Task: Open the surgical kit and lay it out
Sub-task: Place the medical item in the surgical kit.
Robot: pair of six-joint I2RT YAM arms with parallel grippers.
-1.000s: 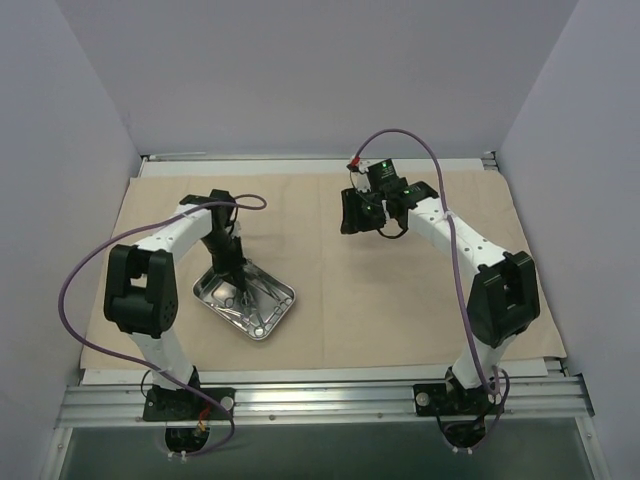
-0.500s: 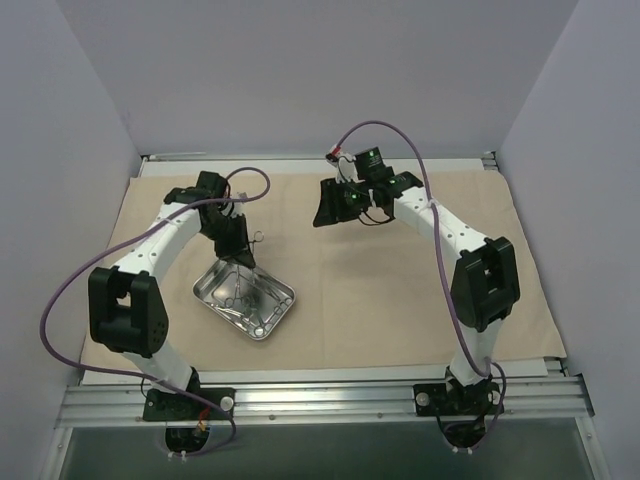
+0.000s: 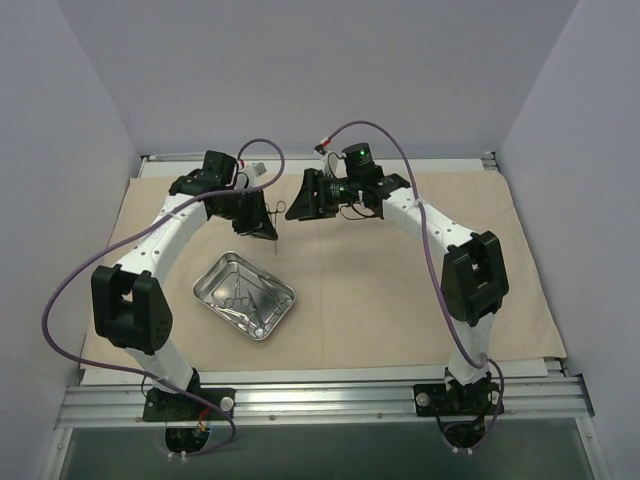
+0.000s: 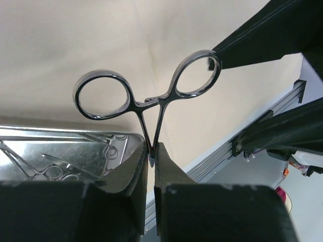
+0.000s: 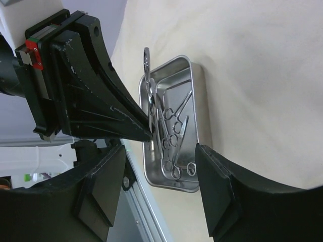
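The beige cloth wrap (image 3: 400, 270) lies spread flat over the table. On it at the left sits the small steel tray (image 3: 210, 272) with several ring-handled instruments (image 3: 245, 298) inside. My left gripper (image 3: 270, 225) hangs above the cloth behind the tray, shut on one instrument (image 4: 146, 103) by its shanks, rings pointing away from the fingers. My right gripper (image 3: 293, 203) is open just right of those rings, and one finger (image 4: 262, 35) almost touches a ring. In the right wrist view the open right gripper (image 5: 159, 186) frames the tray (image 5: 197, 101), with the held instrument (image 5: 147, 75) edge-on.
Grey walls close in the left, right and back. A metal rail (image 3: 320, 395) runs along the near edge with both arm bases. Purple cables loop over each arm. The cloth's right half carries nothing.
My left gripper has lifted one instrument out of the tray and carried it back and right. My right gripper has swung left to meet it and opened wider.
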